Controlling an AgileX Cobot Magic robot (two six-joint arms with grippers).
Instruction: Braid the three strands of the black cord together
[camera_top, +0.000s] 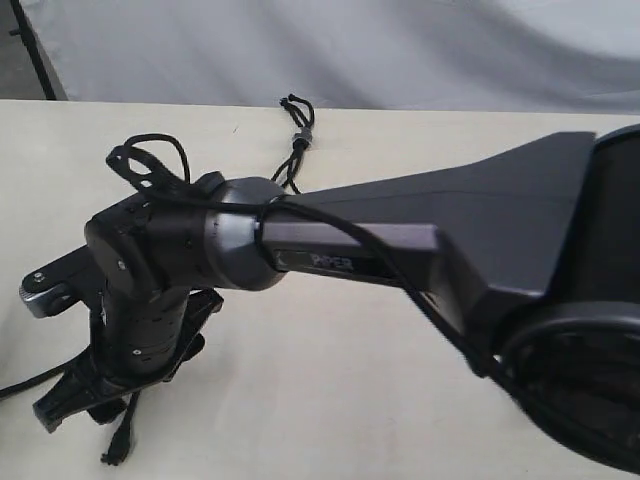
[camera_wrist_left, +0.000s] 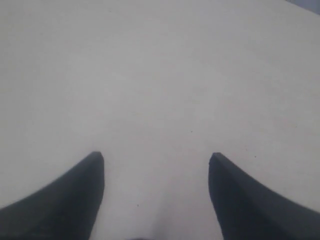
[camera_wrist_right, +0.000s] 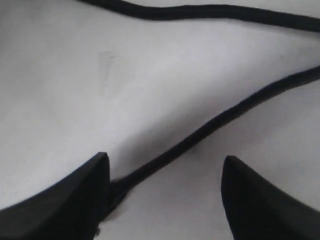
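Note:
The black cord's bound end (camera_top: 298, 118) lies at the far middle of the table, with a small grey band (camera_top: 303, 137) below its short loops. The strands run toward me and vanish behind the right arm (camera_top: 400, 230), which reaches across to the left. My right gripper (camera_top: 75, 405) points down at the front left and is open (camera_wrist_right: 165, 160). One strand (camera_wrist_right: 210, 125) lies between its fingers, its end (camera_wrist_right: 117, 190) against one finger. Another strand (camera_wrist_right: 200, 11) runs past beyond it. A knotted strand tip (camera_top: 118, 447) shows below the gripper. My left gripper (camera_wrist_left: 156, 156) is open over bare table.
The cream table (camera_top: 330, 380) meets a grey backdrop (camera_top: 350, 40) at the back. A strand of the black cord runs out at the left edge. The right arm's dark base (camera_top: 590, 350) fills the right side. The left arm does not show in the exterior view.

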